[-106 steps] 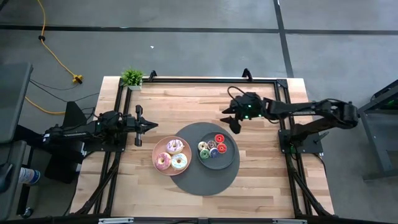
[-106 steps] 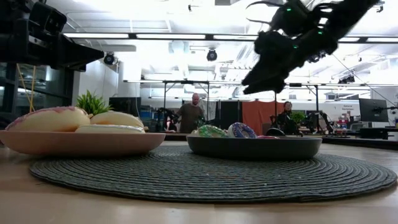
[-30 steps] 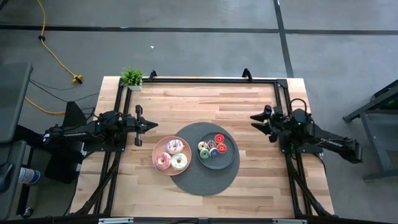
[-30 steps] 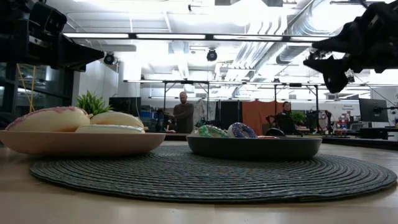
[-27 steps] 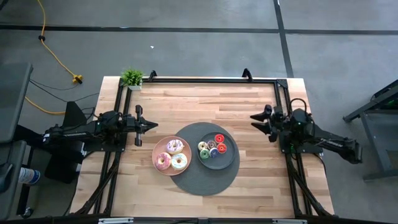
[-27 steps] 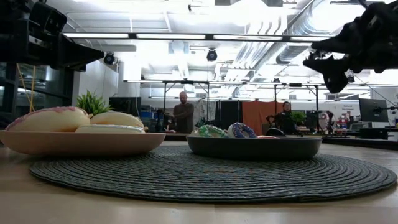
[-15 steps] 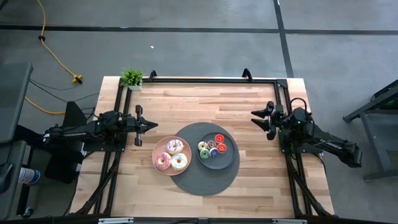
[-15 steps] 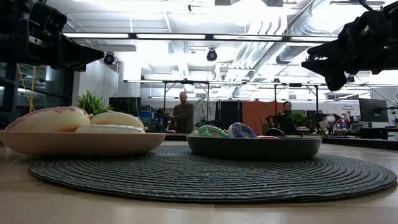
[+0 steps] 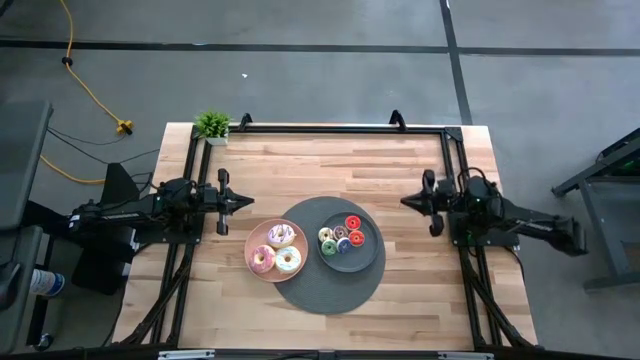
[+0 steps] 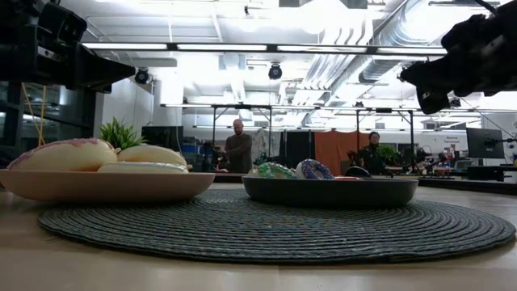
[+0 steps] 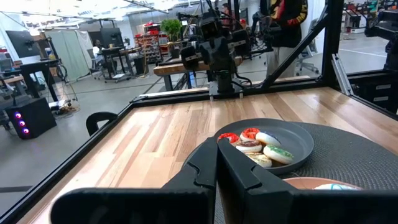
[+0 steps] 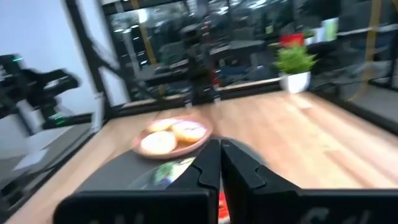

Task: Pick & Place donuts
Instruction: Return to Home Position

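Left claw: clenched on nothing, fingers pressed together; left of centre in the high view, raised off the desk, tip pointing right, just beside the pink plate's upper left rim.
Pink plate: slightly left of frame centre, its right part resting on the mat.
Big donuts: three packed together on the pink plate, two pinkish at top and lower left, one white-iced at lower right.
Mat: dark, round and woven, at mid-frame on the wooden desk.
Grey plate: on the mat, right beside the pink plate.
Tiny donuts: clustered inside the grey plate, the red ones toward its right.
Right claw: clenched and empty, fingers together; right of centre, tip pointing left, apart from the grey plate.
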`<state>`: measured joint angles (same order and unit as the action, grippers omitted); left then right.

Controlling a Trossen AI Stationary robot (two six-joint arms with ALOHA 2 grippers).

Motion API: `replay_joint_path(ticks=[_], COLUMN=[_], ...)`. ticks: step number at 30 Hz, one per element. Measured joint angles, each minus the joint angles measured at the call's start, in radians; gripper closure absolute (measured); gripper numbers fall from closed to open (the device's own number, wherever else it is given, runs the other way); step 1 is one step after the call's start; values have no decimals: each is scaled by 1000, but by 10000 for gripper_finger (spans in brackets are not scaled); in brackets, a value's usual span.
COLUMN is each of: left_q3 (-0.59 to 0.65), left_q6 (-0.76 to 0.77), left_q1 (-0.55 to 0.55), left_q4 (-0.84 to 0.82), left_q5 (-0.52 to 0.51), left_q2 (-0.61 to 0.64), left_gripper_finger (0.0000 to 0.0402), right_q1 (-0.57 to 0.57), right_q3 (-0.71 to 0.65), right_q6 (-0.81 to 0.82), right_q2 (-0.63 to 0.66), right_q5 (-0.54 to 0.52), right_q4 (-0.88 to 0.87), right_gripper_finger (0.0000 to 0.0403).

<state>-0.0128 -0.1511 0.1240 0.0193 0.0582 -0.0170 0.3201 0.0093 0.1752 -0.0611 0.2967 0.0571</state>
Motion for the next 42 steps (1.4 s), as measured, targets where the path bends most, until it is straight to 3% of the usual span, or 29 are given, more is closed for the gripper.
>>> replay_joint_path(ticks=[5, 11, 15, 42], left_q3=[0, 0, 0, 0], left_q6=[0, 0, 0, 0], left_q1=[0, 0, 0, 0], left_q4=[0, 0, 0, 0], left_q5=[0, 4, 4, 3], left_q2=[0, 0, 0, 0], left_gripper_finger=[401, 401, 401, 401], right_q1=[-112, -181, -187, -187], right_q3=[0, 0, 0, 0], right_q6=[0, -1, 8, 7], right_q2=[-25, -48, -57, -57], right_q5=[-6, -88, -143, -144], right_q4=[0, -10, -10, 14], right_gripper_finger=[402, 402, 402, 402])
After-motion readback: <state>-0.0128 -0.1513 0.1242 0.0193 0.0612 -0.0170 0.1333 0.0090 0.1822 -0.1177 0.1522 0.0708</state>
